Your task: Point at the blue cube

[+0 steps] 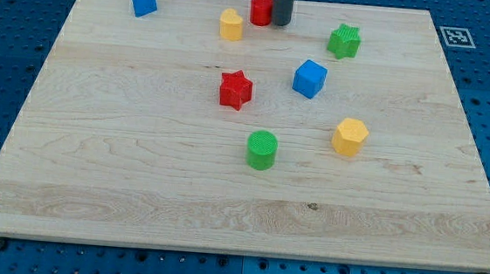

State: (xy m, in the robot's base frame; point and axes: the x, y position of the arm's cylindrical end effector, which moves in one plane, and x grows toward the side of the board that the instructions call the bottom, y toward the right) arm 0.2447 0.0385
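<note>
The blue cube sits right of the board's middle, in the upper half. My tip is at the view's top centre, a dark rod coming down from the top edge. It stands right beside a red cylinder, on its right side. The blue cube lies below and to the right of the tip, well apart from it. A second blue block, its shape unclear, lies at the top left.
A yellow block lies left of the red cylinder. A green star is at the top right. A red star, a green cylinder and a yellow hexagonal block lie around the middle. The wooden board rests on a blue pegboard.
</note>
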